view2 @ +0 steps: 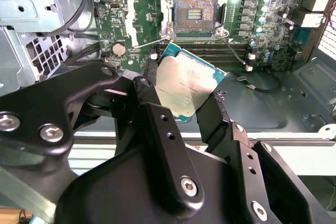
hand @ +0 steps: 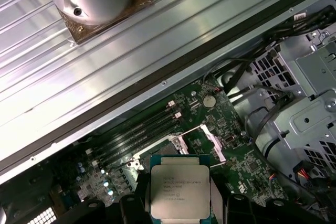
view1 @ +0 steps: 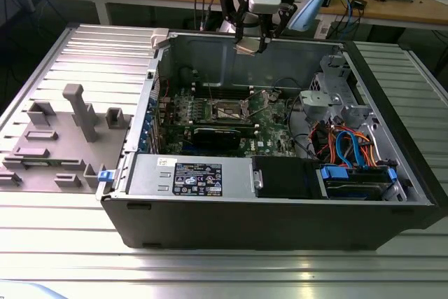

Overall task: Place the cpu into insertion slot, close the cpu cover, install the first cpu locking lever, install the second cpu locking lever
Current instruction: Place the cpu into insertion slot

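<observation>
Cpu (view2: 185,88), one, pinched between two black jaws, well clear of one bare slot (view2: 195,14); gripped edges hidden by jaws.

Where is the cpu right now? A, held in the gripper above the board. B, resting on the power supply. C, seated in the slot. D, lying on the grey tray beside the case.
A: in the second wrist view the cpu is clamped in the gripper, clear of the board, and the slot beyond it is bare.
</observation>
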### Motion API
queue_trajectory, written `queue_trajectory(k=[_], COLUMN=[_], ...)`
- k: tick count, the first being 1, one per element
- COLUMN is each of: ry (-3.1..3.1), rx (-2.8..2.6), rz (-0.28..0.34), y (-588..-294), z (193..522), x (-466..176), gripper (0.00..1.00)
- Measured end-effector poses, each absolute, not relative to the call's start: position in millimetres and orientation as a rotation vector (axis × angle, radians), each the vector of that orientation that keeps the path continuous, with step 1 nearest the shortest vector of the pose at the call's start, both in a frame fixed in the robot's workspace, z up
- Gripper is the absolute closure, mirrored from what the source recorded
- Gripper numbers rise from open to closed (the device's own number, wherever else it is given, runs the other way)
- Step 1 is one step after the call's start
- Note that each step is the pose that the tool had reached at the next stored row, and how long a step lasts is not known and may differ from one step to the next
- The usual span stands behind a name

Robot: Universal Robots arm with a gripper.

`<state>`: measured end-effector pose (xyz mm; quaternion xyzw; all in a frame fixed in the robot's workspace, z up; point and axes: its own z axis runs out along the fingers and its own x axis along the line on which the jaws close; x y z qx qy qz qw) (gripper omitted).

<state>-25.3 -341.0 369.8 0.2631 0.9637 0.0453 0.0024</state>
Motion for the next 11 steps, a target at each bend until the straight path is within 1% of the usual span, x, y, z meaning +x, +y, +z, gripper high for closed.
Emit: queue_trajectory(k=[11], ry=[3.019], rx=[0.837], rz=[0.142], y=[-341.0], z=[369.8], x=[-25.3], gripper=[0.46])
